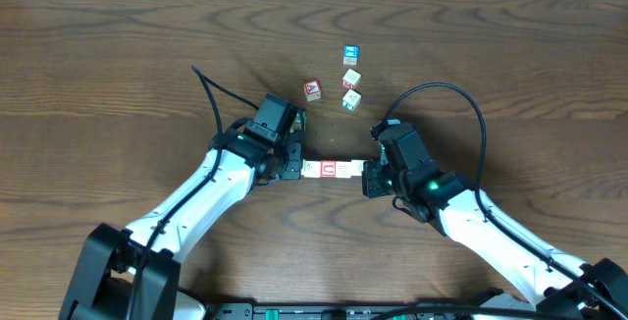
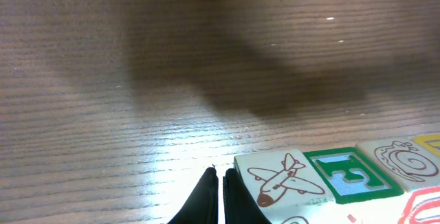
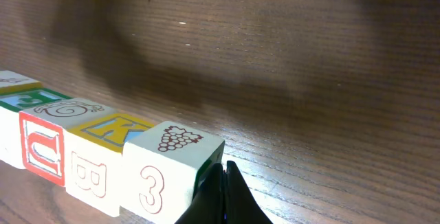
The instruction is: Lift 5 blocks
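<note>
Left pincer [image 1: 293, 168] closed | right pincer [image 1: 367, 176] closed | arms angled inward, flanking blocks [image 1: 328, 170]

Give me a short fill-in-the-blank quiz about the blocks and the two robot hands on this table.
1. The left hand and right hand stand at the ends of the row of blocks, both ____.
2. The grape block shows the number ____ on its side.
3. The green-framed block sits beside one picturing an ____.
4. ____ loose cubes lie beyond the row.
Answers: shut; 3; airplane; Five
</note>
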You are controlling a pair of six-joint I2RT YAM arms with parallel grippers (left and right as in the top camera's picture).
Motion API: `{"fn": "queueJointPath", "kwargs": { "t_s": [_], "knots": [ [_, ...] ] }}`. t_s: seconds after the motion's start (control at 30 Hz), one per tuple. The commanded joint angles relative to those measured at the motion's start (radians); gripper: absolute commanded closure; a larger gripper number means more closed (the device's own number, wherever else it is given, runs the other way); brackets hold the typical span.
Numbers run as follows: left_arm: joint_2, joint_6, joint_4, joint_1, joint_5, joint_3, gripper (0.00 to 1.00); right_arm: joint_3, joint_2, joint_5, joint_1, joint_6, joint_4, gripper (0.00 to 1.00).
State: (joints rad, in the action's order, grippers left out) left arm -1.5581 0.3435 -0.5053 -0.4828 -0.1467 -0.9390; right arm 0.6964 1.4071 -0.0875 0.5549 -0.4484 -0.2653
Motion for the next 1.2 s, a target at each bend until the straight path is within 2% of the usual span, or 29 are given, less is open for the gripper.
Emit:
{"fn": "queueJointPath", "kwargs": {
  "t_s": [0.0, 1.17],
  "knots": [
    [0.036, 0.029, 0.032, -0.051, -0.182, -0.017, 0.93, 0.043, -0.029, -0.247, 0.051, -0.014, 0.04, 0.99],
    [0.085, 0.037, 0.033, -0.051, -0.182, -0.019, 0.93, 0.078, -0.083, -0.258, 0.051, -0.018, 0.018, 0.99]
  ]
}}
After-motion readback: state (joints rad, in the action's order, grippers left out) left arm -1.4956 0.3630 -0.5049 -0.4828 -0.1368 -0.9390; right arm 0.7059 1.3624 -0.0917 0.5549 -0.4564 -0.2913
